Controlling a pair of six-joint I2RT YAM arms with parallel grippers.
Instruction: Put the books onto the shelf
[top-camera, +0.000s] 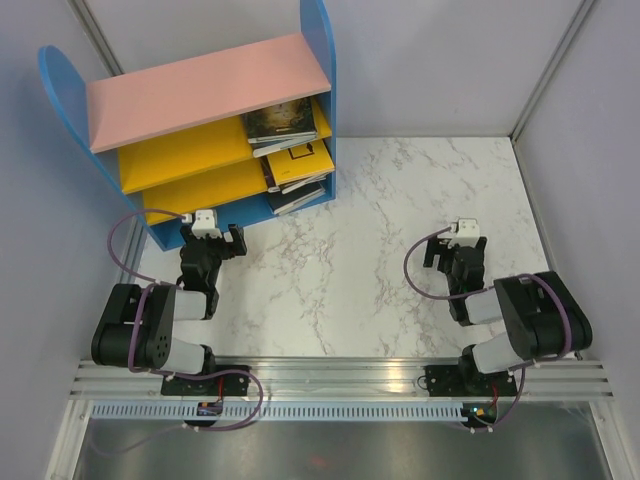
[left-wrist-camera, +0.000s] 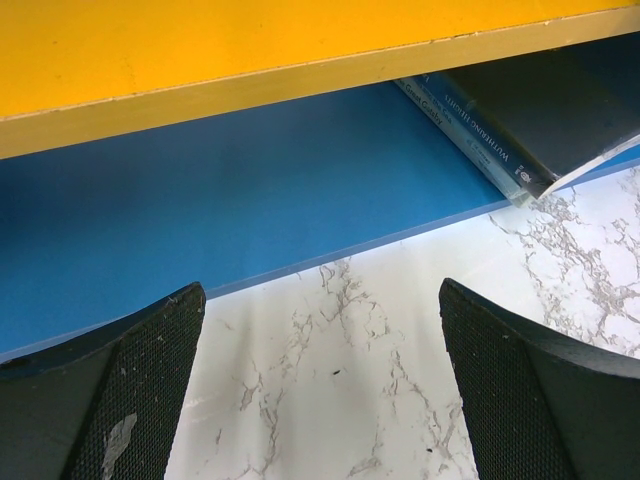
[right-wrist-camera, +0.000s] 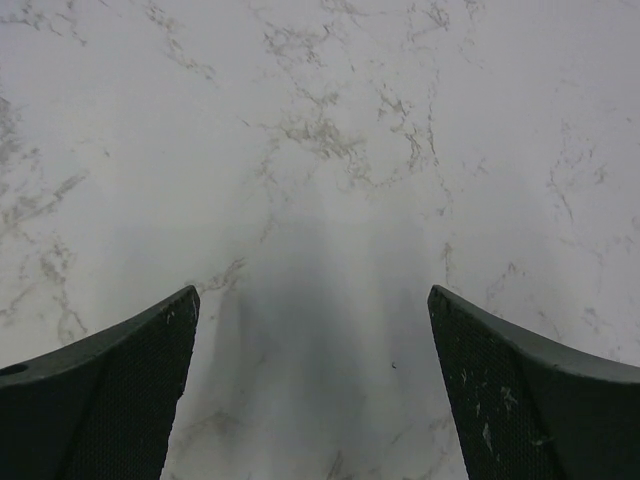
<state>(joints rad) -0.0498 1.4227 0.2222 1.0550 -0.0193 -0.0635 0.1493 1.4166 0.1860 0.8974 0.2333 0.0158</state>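
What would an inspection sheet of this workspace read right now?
Surface: marble table, no books on it.
Job's things: books lie flat at the right end of the shelf, on its three lower levels.
Clutter: nothing seen.
Hands: left hand open and empty, facing the shelf's bottom level; right hand open and empty over the table.
Cables: purple cables loop off each arm.
Surroundings: grey walls; metal rail at the near edge.

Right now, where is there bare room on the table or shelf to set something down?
The marble table is bare from the shelf to its right edge, and between the left gripper and right gripper. The pink board and the left halves of the yellow boards are free. Crowded: the books at their right ends.
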